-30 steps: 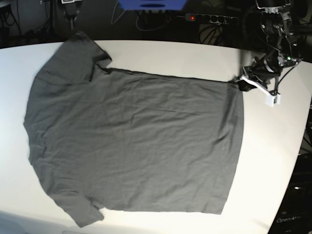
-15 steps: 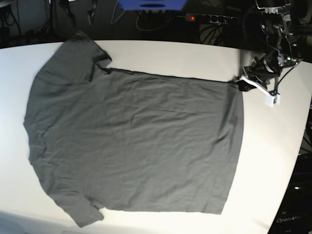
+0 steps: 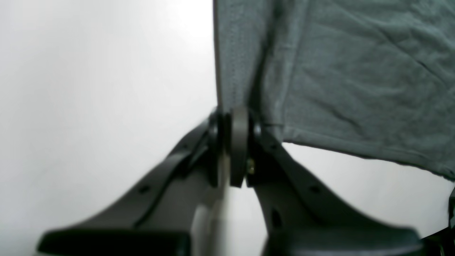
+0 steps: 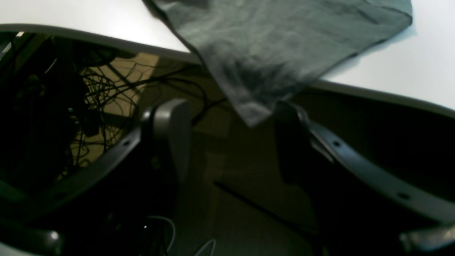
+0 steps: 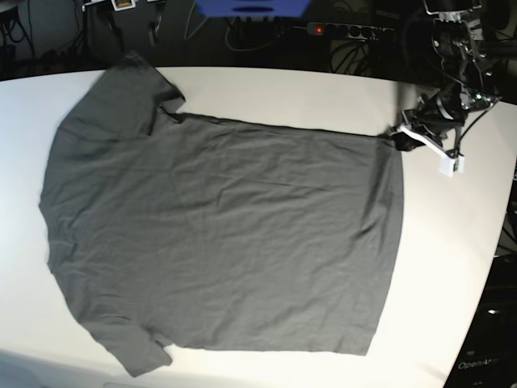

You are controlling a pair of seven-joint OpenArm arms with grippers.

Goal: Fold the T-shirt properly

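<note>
The dark grey T-shirt (image 5: 218,234) lies spread flat on the white table (image 5: 452,267), sleeves to the left and hem to the right. My left gripper (image 5: 401,137) is at the hem's far right corner. In the left wrist view it (image 3: 233,142) is shut on that corner of the T-shirt (image 3: 355,71). My right gripper (image 4: 231,138) is open, off the table's far edge. A sleeve (image 4: 270,42) hangs over that edge, its tip just ahead of the open jaws and not held. The right gripper shows at the top edge of the base view.
The table's curved edge runs down the right (image 5: 493,267). Behind the far edge are a power strip (image 5: 343,31), a blue object (image 5: 250,6) and tangled cables (image 4: 103,92) on the floor. The left arm's body (image 5: 456,48) stands at the back right.
The right arm's dark tip near the far sleeve has moved a little at the base view's top edge. The left gripper and the shirt have not moved.
</note>
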